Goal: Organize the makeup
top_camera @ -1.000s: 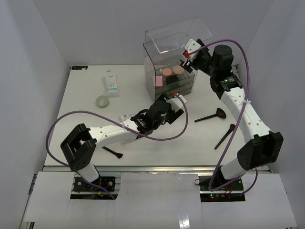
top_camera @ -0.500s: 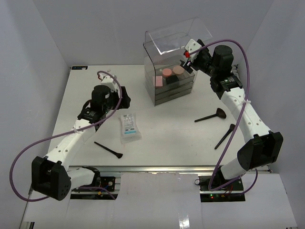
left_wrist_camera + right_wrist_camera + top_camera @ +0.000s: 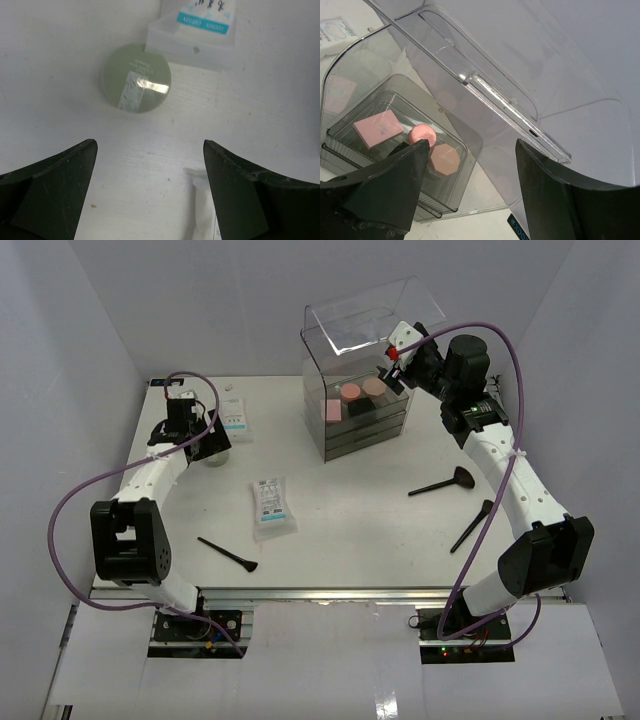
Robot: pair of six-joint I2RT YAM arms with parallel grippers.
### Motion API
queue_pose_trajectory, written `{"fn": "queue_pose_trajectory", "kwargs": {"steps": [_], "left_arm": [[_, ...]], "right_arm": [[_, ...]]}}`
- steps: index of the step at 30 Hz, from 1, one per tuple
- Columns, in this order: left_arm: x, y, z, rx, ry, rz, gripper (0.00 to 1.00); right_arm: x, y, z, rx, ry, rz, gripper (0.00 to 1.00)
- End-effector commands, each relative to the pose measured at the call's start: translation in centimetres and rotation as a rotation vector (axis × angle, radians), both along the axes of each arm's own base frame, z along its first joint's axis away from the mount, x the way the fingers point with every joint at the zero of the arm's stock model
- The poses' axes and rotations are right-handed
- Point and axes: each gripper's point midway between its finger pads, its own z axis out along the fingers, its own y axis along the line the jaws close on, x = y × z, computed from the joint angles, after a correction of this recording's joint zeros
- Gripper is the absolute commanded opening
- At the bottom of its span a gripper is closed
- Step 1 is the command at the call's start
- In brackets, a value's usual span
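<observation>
the left gripper [image 3: 149, 144] hangs over the table with its jaws spread wide and nothing between them. the round green compact [image 3: 136, 77] lies flat just ahead of the fingertips, a little toward the left finger's side, so the tool is not yet centred on it. being round, the compact has no long axis, so my judgement is that any wrist angle serves and the coming move only needs a short reach forward and then down. beyond the compact, ahead and toward the right finger, a white sachet [image 3: 197, 30] lies almost touching it; a careless close could catch its edge.

the left arm is by far the nearer one. the right gripper [image 3: 470, 145] is well apart, up at the raised lid of the clear box [image 3: 318, 380], its fingers standing apart with nothing visibly pinched between them.

compared with a second ago, the left arm has swung away from the front of the box, out to this far corner, and its jaws have widened. a second sachet [image 3: 272, 506] now lies bare behind the tool, mid-table. the right arm has not shifted.
</observation>
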Motion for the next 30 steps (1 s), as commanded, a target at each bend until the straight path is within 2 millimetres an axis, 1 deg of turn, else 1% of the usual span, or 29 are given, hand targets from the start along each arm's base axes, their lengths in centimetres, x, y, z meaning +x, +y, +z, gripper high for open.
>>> {"fn": "queue_pose_trajectory", "kwargs": {"steps": [1,3,5,7,12,17,30], "left_arm": [[2.1,1.0,-0.2,0.058,0.015,0.013,0.98],[3.0,1.3,-1.1,0.073,0.039,0.013,0.98],[3.9,1.4,-1.3,0.083,0.044,0.011,0.98],[4.5,1.5,-2.3,0.092,0.067,0.004,0.98],[5.3,1.3,-3.4,0.091,0.096,-0.011,0.98],[5.5,1.4,-4.9,0.095,0.132,-0.016,0.98],[5.2,1.7,-7.3,0.111,0.191,-0.013,0.98]], "right_arm": [[0.2,0.1,0.8,0.021,-0.034,0.004,0.76],[0.2,0.1,0.8,0.019,-0.035,0.005,0.76],[0.3,0.1,0.7,0.017,-0.034,0.006,0.76],[0.3,0.1,0.5,0.016,-0.032,0.007,0.77],[0.4,0.1,0.2,0.012,-0.027,0.007,0.77],[0.6,0.1,0.0,0.007,-0.025,0.004,0.77],[0.6,0.1,0.2,0.011,-0.027,0.004,0.77]]}}
